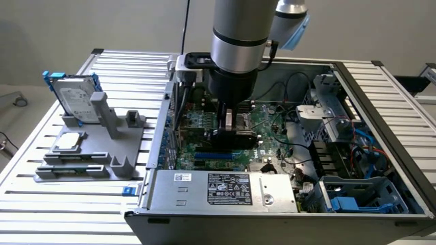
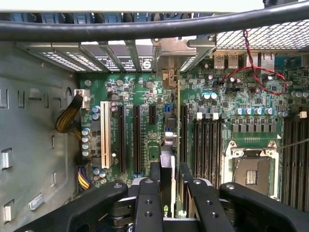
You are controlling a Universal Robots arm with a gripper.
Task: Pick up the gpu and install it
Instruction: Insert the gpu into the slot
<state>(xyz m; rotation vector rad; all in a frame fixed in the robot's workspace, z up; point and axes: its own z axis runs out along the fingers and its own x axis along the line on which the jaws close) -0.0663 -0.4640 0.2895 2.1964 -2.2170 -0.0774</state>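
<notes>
Green-board gpu (image 2: pixel 166 186), a small flat card with a black cooler face, stands edge-on between the black fingers (image 2: pixel 147 203) of your claw (image 2: pixel 169 166). The claw is closed on the card, with the jaws set narrow and the card filling the gap. You have it inside the open dark-grey computer case (image 1: pixel 272 230), upright above the green motherboard (image 2: pixel 145 92). It runs parallel to the long black expansion slots (image 2: pixel 136 140), on the far side of them from the long white slot (image 2: pixel 105 130). You cannot tell from either view whether its lower edge is seated in a slot or only hovering over one. In the exterior view, your silver-and-black arm (image 1: pixel 235 35) drops straight down into the middle of the case. Outside the case, on the exterior view's left, a grey plastic fixture (image 1: pixel 89 172) sits on the slatted aluminium surface (image 1: pixel 68 214). A silver hard drive with blue rails (image 1: pixel 76 102) stands upright in the fixture. A small silver square chip (image 1: pixel 69 142) lies flat on it near the drive. Both are well apart from the claw.
</notes>
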